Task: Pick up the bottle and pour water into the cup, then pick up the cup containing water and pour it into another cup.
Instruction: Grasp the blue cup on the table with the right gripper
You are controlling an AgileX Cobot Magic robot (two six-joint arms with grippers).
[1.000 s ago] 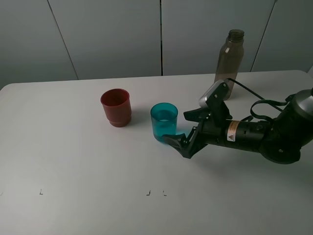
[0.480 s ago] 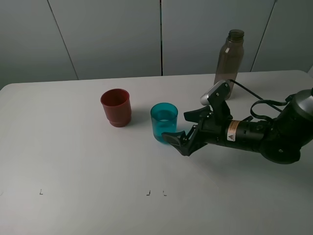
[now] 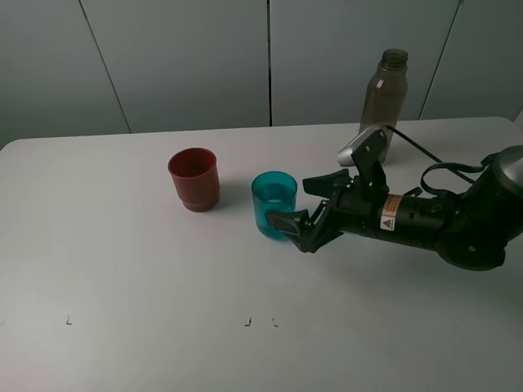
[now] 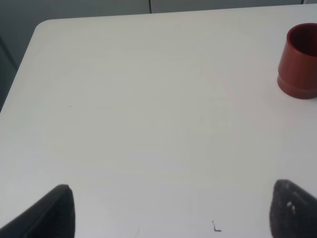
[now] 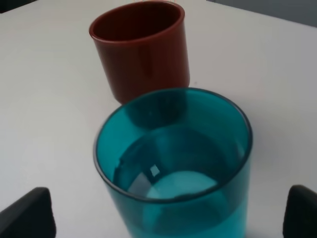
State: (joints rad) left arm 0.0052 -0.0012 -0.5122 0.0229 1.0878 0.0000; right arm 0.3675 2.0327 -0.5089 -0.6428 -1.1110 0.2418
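We have the right gripper (image 3: 292,202) spread wide and lying low, level with the cup (image 3: 273,200). Its fingers (image 3: 282,220) reach to either side of the teal wall. The right wrist view shows a gap on both sides, so nothing is clasped yet. The wide spread makes sense, because the tumbler must pass between the fingers without being nudged.

The cup stands upright near the middle of the surface (image 3: 122,269), and the wrist view shows water (image 5: 183,181) in it. We therefore judge the first pour done and the second half in hand. That also explains the bottle (image 3: 384,90), which stands upright at the back of the surface behind the right arm (image 3: 441,224), out of the way.

Toward the left arm's side stands another cup (image 3: 194,178), dark red and empty as far as we can see, near enough for a short carry and tilt. A grasp from the side would leave the rim free for pouring.

The left gripper (image 4: 173,210) is open wide too. It hangs over bare surface, well apart from the red cup and clear of the work.
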